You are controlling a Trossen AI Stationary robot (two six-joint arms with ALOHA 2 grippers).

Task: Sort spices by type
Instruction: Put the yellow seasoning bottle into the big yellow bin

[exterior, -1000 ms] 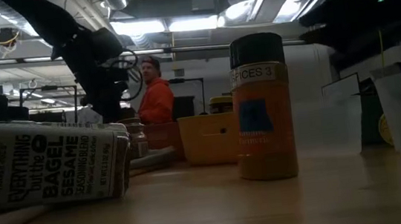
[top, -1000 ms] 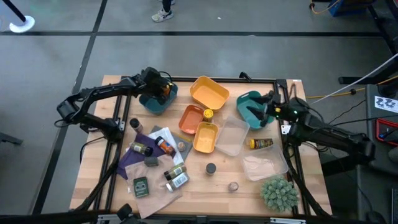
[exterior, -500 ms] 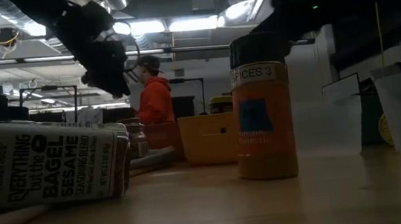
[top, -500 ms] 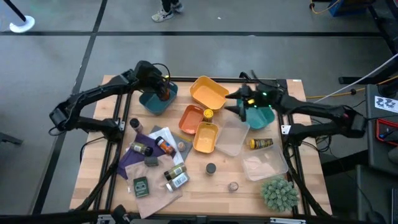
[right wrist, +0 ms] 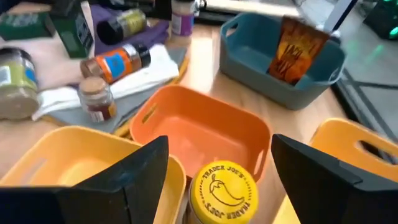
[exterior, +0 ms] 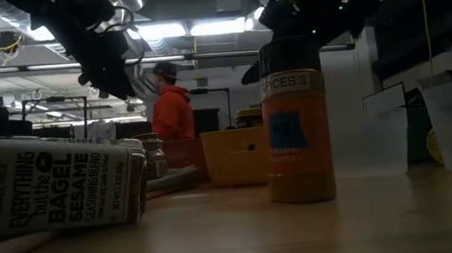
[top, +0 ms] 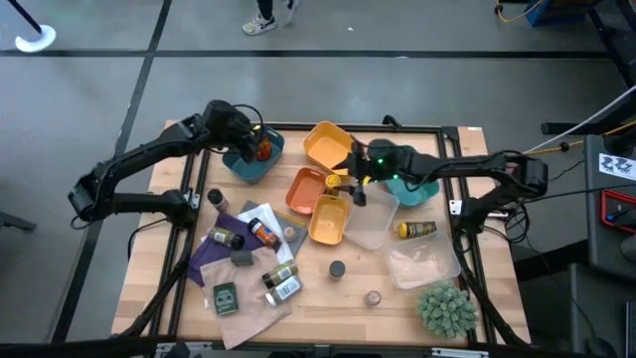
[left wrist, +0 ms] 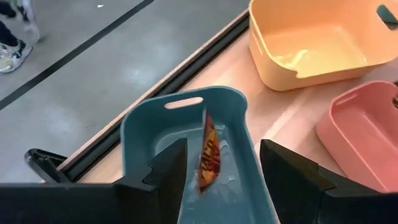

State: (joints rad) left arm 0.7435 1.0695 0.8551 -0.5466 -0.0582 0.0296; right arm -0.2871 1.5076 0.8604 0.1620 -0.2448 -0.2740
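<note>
1. Left claw [left wrist: 217, 180]: about half open, empty, above the blue plastic tray [left wrist: 138, 134] holding an orange foil spice packet [left wrist: 208, 152], near the desk's far edge.
2. Right claw [right wrist: 214, 180]: spread wide, empty, above the yellow-lidded round spice jar [right wrist: 224, 190], mid-desk.

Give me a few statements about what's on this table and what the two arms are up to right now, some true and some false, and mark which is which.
1. An orange-red packet stands in the blue tray. True.
2. The right gripper is closed around a jar. False: its fingers are spread open on either side of the yellow-lidded jar, not gripping it.
3. The left gripper is open above the blue tray. True.
4. The orange tray is full of jars. False: it shows empty in the right wrist view.
5. A green spiky plant sits in the middle of the table. False: it sits at a corner on the right arm's side.
</note>
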